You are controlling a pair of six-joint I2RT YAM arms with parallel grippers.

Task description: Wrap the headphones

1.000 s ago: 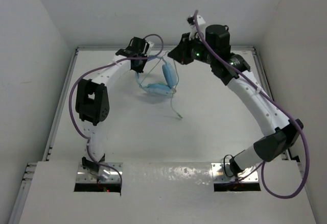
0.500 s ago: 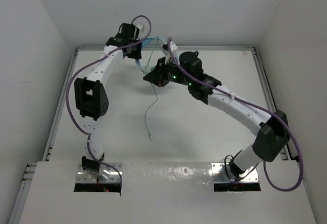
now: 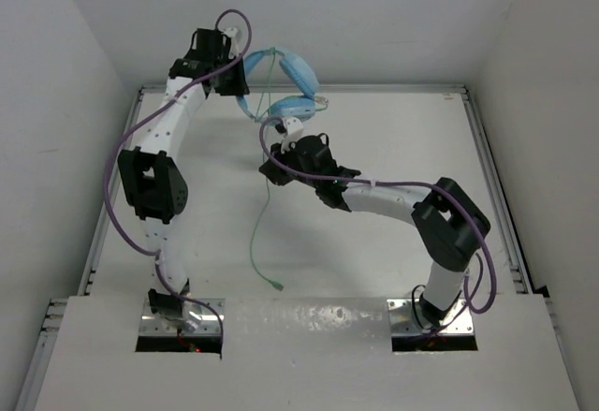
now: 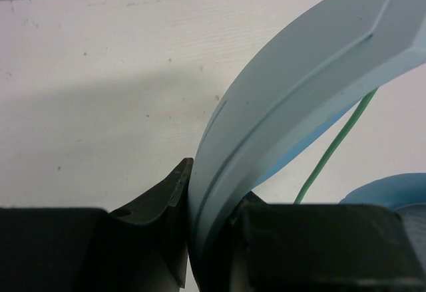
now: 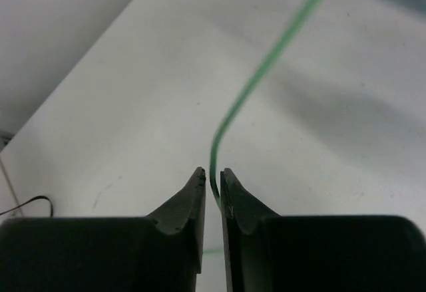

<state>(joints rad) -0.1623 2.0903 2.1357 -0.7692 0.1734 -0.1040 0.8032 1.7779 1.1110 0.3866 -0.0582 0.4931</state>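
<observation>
The light blue headphones point(image 3: 298, 72) hang in the air near the back, just left of centre, held up by my left gripper point(image 3: 236, 81). In the left wrist view my left gripper point(image 4: 210, 219) is shut on the headband point(image 4: 286, 106), with an earcup's edge point(image 4: 393, 189) at the lower right. The thin green cable point(image 3: 258, 224) drops from the headphones through my right gripper point(image 3: 270, 165), and its plug end point(image 3: 280, 286) lies near the front ledge. In the right wrist view my right gripper point(image 5: 213, 175) is slightly open around the cable point(image 5: 266, 66), which runs up and to the right.
The white table point(image 3: 402, 139) is boxed in by white walls at the back and both sides. A white ledge point(image 3: 309, 322) at the front carries both arm bases. Purple arm cables point(image 3: 122, 168) loop beside both arms.
My left gripper has lifted the headphones up and slightly toward the back. My right gripper has moved left and nearer along the cable. The cable's free end has slid toward the front ledge.
</observation>
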